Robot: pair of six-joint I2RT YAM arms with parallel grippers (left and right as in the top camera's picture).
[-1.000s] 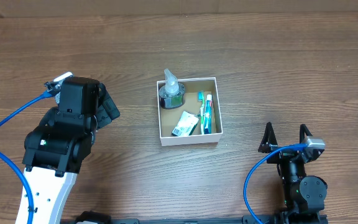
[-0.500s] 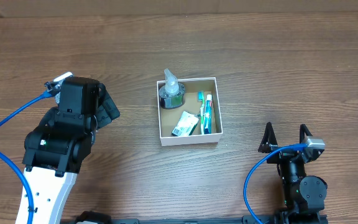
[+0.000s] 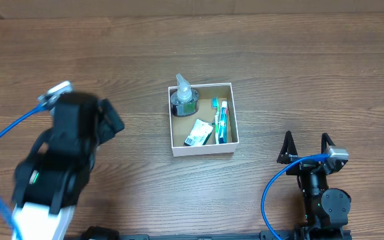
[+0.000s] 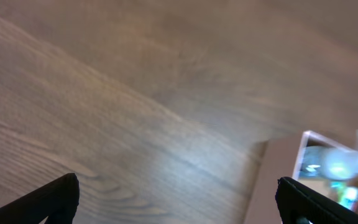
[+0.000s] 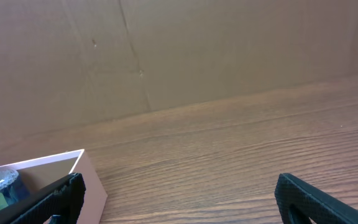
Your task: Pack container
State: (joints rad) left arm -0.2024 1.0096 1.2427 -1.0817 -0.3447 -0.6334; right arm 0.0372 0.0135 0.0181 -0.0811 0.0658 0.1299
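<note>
The container [image 3: 203, 149], a shallow square white-walled box with a brown inside, sits mid-table. It holds a clear pump bottle [image 3: 183, 97] at its back left, a green-and-white packet [image 3: 198, 133] and a toothbrush with a tube [image 3: 220, 121] along its right side. My left gripper [image 4: 178, 198] is open and empty over bare wood left of the container, which shows blurred in the left wrist view [image 4: 281, 180]. My right gripper [image 3: 307, 145] is open and empty, resting right of the container, whose corner shows in the right wrist view [image 5: 86, 174].
A brown cardboard wall [image 5: 179, 50] stands along the table's far edge. Blue cables run from both arms. Wood tabletop [image 3: 299, 73] surrounds the container on all sides.
My left arm has pulled back to the left and toward the front, blurred with motion. The right arm and the container's contents have not moved.
</note>
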